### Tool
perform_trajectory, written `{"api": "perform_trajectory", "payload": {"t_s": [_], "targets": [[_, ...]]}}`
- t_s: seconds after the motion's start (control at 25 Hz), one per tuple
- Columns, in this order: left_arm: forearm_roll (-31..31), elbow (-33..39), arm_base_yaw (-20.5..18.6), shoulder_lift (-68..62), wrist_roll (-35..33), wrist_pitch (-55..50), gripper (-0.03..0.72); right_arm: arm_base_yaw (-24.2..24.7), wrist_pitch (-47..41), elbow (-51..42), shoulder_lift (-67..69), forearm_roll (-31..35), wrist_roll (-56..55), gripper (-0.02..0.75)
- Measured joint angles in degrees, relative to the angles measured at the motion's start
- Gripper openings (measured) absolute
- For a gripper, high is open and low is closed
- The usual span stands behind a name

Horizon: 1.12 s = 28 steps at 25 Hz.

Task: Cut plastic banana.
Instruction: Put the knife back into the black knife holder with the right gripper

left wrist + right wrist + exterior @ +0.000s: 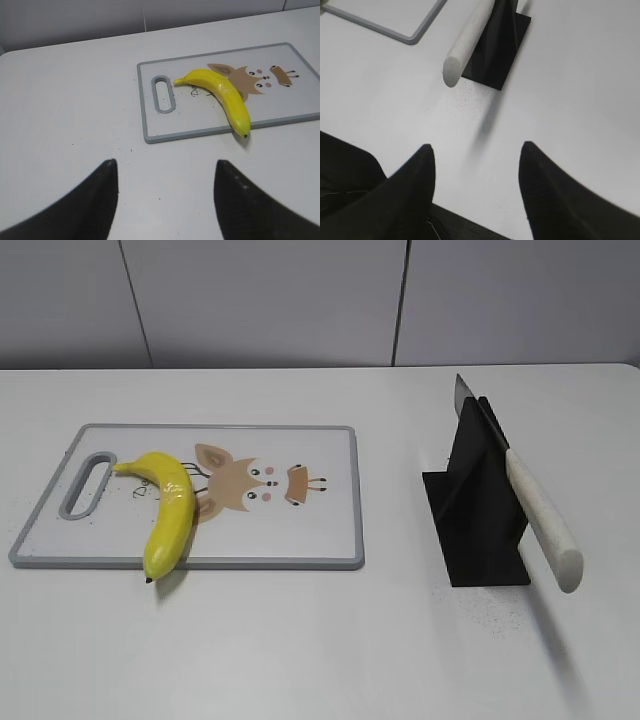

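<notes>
The left pincer (pixel 165 172) hangs above bare white worktop (pixel 75 110) with its two dark fingers (pixel 95 200) spread wide apart and nothing between them. Beyond its tips lies the rectangular white plastic cutting board with a grey rim (pixel 200 134), a slotted grey handle hole (pixel 164 93) at the end nearer this pincer and a cartoon fox print (pixel 252 80) across its middle.

The right pincer (pixel 476 150) is likewise parted, its black fingers (pixel 410 195) empty over the worktop. Just ahead of it, to the right of the cutting board, stands a black angled knife stand (pixel 495 45), and the rounded end of a white handle (pixel 465 45) juts out of it toward the pincer.

In the exterior view, that handle belongs to a kitchen knife with a steel blade (pixel 520 490), propped aslant on the stand (pixel 478 510), blade tip up and away, handle low and overhanging the stand's near edge.

The glossy yellow curved plastic banana (pixel 168 508) lies whole on the cutting board (pixel 300 445), beside the handle hole (pixel 88 483). Its short stem points toward that hole, its body covers the left edge of the fox print, and its dark tip pokes just past the board's near rim. Neither pincer touches it; the knife stands well apart from the board on its right.
</notes>
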State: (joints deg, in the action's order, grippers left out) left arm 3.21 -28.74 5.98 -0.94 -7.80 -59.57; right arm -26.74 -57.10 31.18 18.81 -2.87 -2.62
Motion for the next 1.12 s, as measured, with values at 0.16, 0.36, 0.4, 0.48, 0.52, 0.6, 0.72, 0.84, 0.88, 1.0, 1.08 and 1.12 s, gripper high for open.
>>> {"api": "perform_trajectory", "payload": {"t_s": [0.16,0.36,0.4,0.48,0.52,0.6,0.72,0.84,0.88,1.0,1.08,1.12], "targets": [[0.0,0.0,0.0,0.0,0.0,0.0,0.581,0.0,0.59,-4.54,-4.37,0.06,0.04,0.428],[0.0,0.0,0.0,0.0,0.0,0.0,0.569,0.0,2.28,-6.98,-6.23,0.06,0.04,0.428],[0.0,0.0,0.0,0.0,0.0,0.0,0.567,0.0,2.42,-6.98,-6.28,0.06,0.04,0.428],[0.0,0.0,0.0,0.0,0.0,0.0,0.565,0.0,2.69,-6.98,-6.97,0.06,0.04,0.428],[0.0,0.0,0.0,0.0,0.0,0.0,0.565,0.0,2.74,-6.98,-7.57,0.06,0.04,0.428],[0.0,0.0,0.0,0.0,0.0,0.0,0.564,0.0,2.91,-6.98,-10.04,0.06,0.04,0.428],[0.0,0.0,0.0,0.0,0.0,0.0,0.564,0.0,2.92,-6.98,-15.45,0.06,0.04,0.428],[0.0,0.0,0.0,0.0,0.0,0.15,0.564,0.0,2.87,-6.92,-18.83,0.07,0.04,0.428],[0.12,0.0,0.0,0.0,0.0,0.15,0.564,0.0,2.87,-6.92,-19.03,0.11,0.04,0.428],[0.01,0.0,0.0,0.0,0.0,0.15,0.564,-0.05,3.07,-6.92,-19.08,1.01,0.04,0.428],[0.06,0.0,0.0,0.0,0.0,0.15,0.564,-0.05,3.07,-6.92,-19.09,1.63,0.04,0.428],[0.06,0.0,0.0,0.0,0.0,0.15,0.564,-0.05,3.07,-6.92,-19.09,2.04,0.04,0.428]]}}
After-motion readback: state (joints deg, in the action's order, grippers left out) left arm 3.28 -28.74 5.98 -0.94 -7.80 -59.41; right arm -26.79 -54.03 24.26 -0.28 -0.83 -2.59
